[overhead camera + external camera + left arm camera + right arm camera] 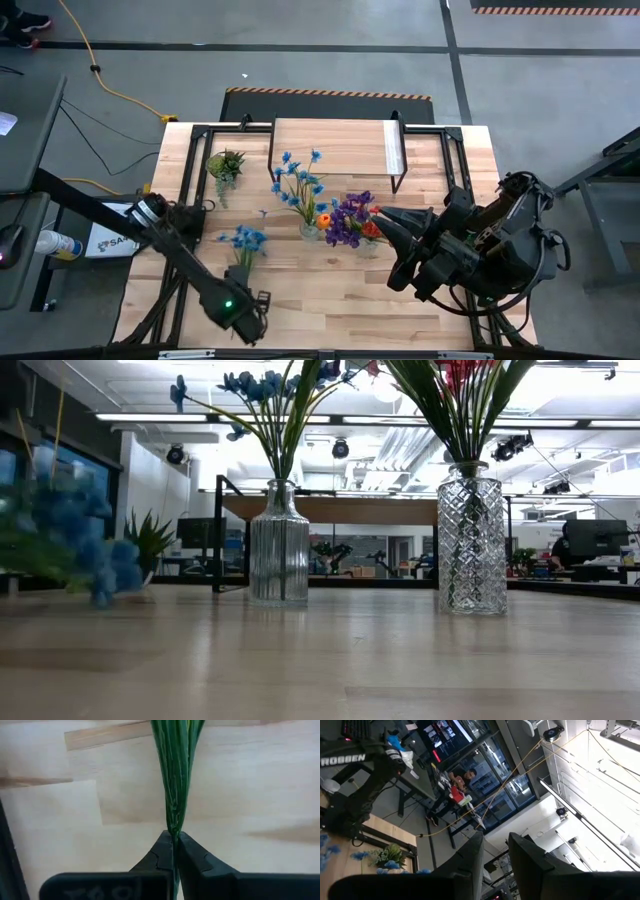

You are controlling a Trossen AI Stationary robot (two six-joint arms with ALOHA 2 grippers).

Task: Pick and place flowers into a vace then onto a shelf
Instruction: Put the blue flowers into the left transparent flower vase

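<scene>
The left gripper's (174, 851) dark fingers pinch the green stems of a blue flower bunch (244, 240) held just above the table's near-left, blooms seemingly pointing toward the low light-wood shelf (330, 145).

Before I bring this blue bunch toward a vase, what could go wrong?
The left gripper pinches the green stems only at their very ends, so the blue bunch may droop or slip. Both glass vases already hold flowers with narrow necks, so insertion could tip one. The right gripper hovers high above the table.
</scene>
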